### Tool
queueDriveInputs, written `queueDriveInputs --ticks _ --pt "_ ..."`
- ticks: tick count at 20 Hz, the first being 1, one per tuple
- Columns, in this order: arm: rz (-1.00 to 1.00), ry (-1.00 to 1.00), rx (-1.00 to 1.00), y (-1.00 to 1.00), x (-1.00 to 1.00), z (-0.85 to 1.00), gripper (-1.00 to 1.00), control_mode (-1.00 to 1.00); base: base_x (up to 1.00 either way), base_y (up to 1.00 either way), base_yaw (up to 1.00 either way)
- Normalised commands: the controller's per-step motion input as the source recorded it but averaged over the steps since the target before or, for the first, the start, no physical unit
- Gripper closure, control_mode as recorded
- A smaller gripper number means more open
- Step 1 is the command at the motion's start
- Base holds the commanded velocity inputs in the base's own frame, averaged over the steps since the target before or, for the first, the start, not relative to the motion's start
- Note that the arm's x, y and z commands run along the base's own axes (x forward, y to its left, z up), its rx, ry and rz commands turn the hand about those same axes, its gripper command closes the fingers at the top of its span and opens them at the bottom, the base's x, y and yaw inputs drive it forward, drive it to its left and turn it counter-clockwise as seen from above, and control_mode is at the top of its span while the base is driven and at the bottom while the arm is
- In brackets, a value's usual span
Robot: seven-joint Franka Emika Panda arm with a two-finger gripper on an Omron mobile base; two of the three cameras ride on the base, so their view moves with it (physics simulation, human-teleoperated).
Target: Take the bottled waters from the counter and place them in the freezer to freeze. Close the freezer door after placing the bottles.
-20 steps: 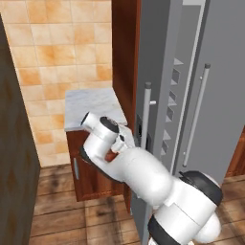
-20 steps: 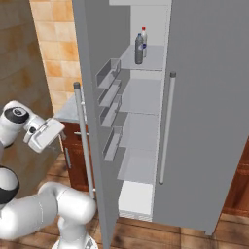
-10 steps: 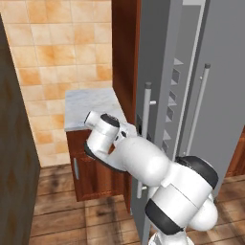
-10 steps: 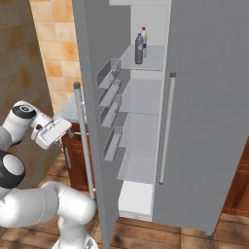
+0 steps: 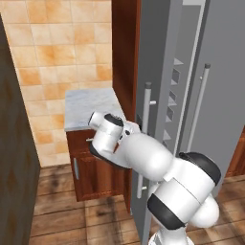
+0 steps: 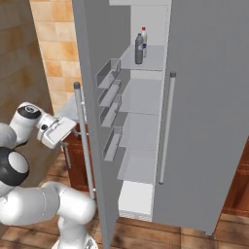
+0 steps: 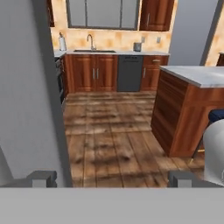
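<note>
Two bottled waters point(image 6: 140, 47) stand side by side on the top shelf inside the freezer point(image 6: 141, 121); one has a red cap. The freezer door point(image 6: 95, 97) is swung wide open, its bins facing the shelves. My gripper point(image 6: 68, 137) is on the outer side of that door, close to the long bar handle point(image 6: 83, 141) point(image 5: 146, 139). In the hand view the gripper point(image 7: 111, 178) is open with nothing between its fingertips point(image 7: 41, 178), and the grey door panel point(image 7: 26, 87) fills the left. The counter point(image 5: 88, 103) beside the freezer holds no bottles.
The closed twin door point(image 6: 209, 121) with its own bar handle stands to the right. Reddish-brown cabinets point(image 5: 93, 172) sit under the counter, and a dark tall panel point(image 5: 14, 167) is close on the left. A kitchen island point(image 7: 192, 105) and wooden floor lie beyond the hand.
The hand has moved right, closer to the open door's handle, and the arm has folded further forward. The jaws stayed open. The bottles and the door have not moved.
</note>
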Motion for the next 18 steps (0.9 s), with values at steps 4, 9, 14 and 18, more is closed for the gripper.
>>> queueDriveInputs --ticks 4,9,14,18 --pt "0.00 0.00 -0.06 0.00 0.22 0.00 -1.00 -1.00 0.00 0.00 0.00" --pt "0.00 0.00 -0.06 0.00 0.32 0.00 -1.00 -1.00 0.00 0.00 0.00" --pt "0.02 0.00 -0.09 0.23 0.35 0.00 -1.00 -1.00 0.00 0.00 0.00" --pt "0.06 0.00 -0.08 0.45 0.08 0.00 -1.00 -1.00 0.00 0.00 0.00"
